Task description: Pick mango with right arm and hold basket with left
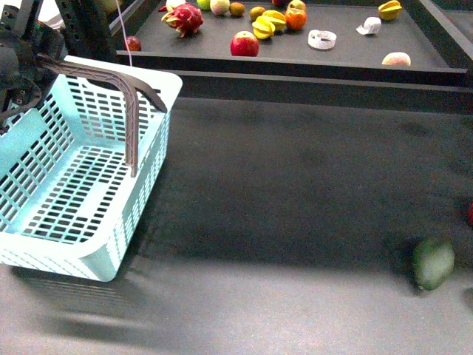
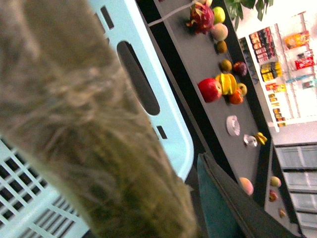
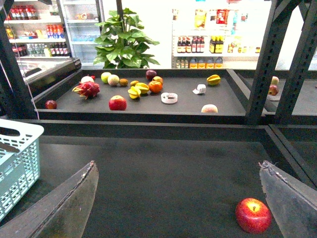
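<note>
The pale-blue basket (image 1: 81, 185) sits tilted at the left of the dark table, one grey-brown handle (image 1: 129, 103) raised. My left gripper (image 1: 37, 63) is shut on that handle, which fills the left wrist view as a brown blur (image 2: 89, 129) beside one dark finger (image 2: 223, 208). My right gripper (image 3: 177, 165) hangs open over bare table, out of the front view. No sure mango lies on the near table. A smooth yellow oval fruit (image 3: 142, 88) (image 1: 275, 16) on the far shelf may be it.
A red apple (image 3: 253, 215) lies by the right gripper's right finger (image 3: 290, 198). A dull dark-green fruit (image 1: 434, 262) lies at the table's right. The raised shelf (image 1: 347, 55) behind holds a dragon fruit (image 1: 185, 18), an apple (image 1: 244, 44) and several other fruits.
</note>
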